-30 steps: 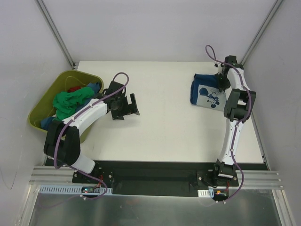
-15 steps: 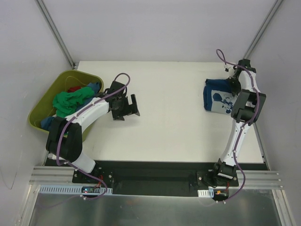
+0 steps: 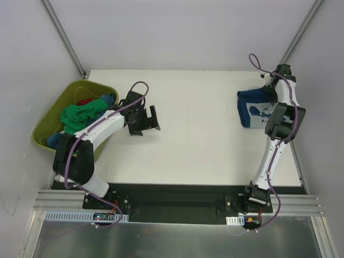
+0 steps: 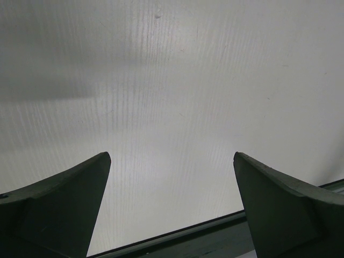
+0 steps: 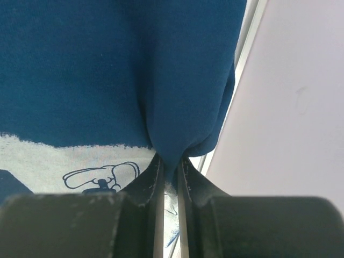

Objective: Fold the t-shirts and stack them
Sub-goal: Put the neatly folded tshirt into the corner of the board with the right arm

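- One navy t-shirt, folded into a compact packet with the pale Mickey print facing up. It lies at the far right of the table, close to the right edge.
- One right tool, jaws drawn almost together and pinching a gathered ridge of navy cloth at the packet's right-hand edge. The fabric puckers upward from the grip.
- One left tool, jaws spread wide and holding nothing, poised over bare table left of centre.
- Three further garments are visible, crumpled and unfolded, heaped in the olive tub at the left edge: green t-shirt, red t-shirt, blue t-shirt.
- Handling, as a judgement:
  - The cloth is light, limp and not fragile, and it holds no shape of its own.
  - A single-point pinch is likely to let the layers sag, slide and unfold.
  - A hold across the doubled edge, taking all layers together, should keep the fold.
  - The heaped shirts look best taken by a collar or shoulder seam.
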Controlling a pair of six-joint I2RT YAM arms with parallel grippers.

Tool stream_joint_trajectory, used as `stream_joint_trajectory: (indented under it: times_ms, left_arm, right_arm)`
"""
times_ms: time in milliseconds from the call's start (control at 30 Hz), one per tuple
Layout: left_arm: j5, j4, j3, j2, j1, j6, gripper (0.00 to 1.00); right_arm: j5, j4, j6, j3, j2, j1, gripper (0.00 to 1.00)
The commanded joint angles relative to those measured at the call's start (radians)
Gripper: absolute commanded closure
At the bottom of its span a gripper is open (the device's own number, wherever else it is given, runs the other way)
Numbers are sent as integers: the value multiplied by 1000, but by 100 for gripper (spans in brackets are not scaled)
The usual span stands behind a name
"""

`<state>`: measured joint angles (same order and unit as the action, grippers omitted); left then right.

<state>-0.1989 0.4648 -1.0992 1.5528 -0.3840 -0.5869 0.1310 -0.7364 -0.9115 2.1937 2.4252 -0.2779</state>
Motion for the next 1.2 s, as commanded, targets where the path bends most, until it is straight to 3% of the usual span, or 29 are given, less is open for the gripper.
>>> stream_joint_trajectory:
  times_ms: [0,100,200,400,433,633,700,867,900,1000,1167]
  left_arm:
    - [6,14,-42,9,11,1,1]
    - [1,14,-41,-5,11,2,1]
    - [0,18,-31,-40,11,-1,1]
    - [12,20,-22,-172,10,10,1]
    - [9,20,-15,-193,10,3,1]
    - [13,20,96,-396,-3,-33,1]
    - [12,21,125,-457,-4,-30,1]
    - [9,18,186,-514,-6,-16,1]
    - [19,20,196,-517,-6,-17,1]
    - [18,18,231,-522,-6,-17,1]
    - [91,6,300,-546,-7,-19,1]
  right_arm:
    - [-10,6,0,34,-17,-18,94]
    - [25,14,34,26,-12,-18,82]
    - [45,11,86,15,-34,-17,54]
    - [27,-24,161,8,-203,20,24]
    - [24,-23,178,-29,-237,43,1]
    - [79,-3,288,-199,-552,186,1]
    - [32,8,426,-322,-694,216,0]
    - [-118,275,730,-840,-1143,302,3]
    - [-122,305,819,-1014,-1205,310,3]
    - [-143,338,910,-1257,-1418,342,3]
    - [-94,299,977,-1506,-1713,355,3]
